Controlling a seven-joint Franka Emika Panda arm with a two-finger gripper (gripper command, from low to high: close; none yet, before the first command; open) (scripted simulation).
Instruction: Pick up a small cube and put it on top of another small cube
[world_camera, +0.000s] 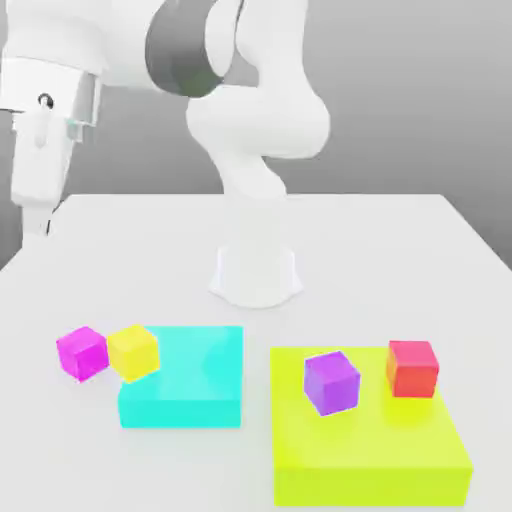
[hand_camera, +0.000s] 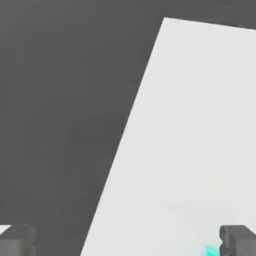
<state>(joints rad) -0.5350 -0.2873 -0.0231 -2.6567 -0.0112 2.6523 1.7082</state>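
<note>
Gripper (hand_camera: 128, 240) fingers are sitting spread and empty above the tabletop's (world_camera: 400, 250) edge, so you are reaching for nothing; the magenta cube (world_camera: 82, 353) is waiting near the yellow cube (world_camera: 134, 352), beside the cyan block's (world_camera: 185, 395) corner.

A white table (world_camera: 400, 240) under even light — plain grey backdrop (world_camera: 420, 100) behind

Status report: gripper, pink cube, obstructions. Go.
Gripper open, empty, high over table edge. Magenta cube on table, touching yellow cube beside cyan block. Yellow cube crowds one side; rest clear.
</note>
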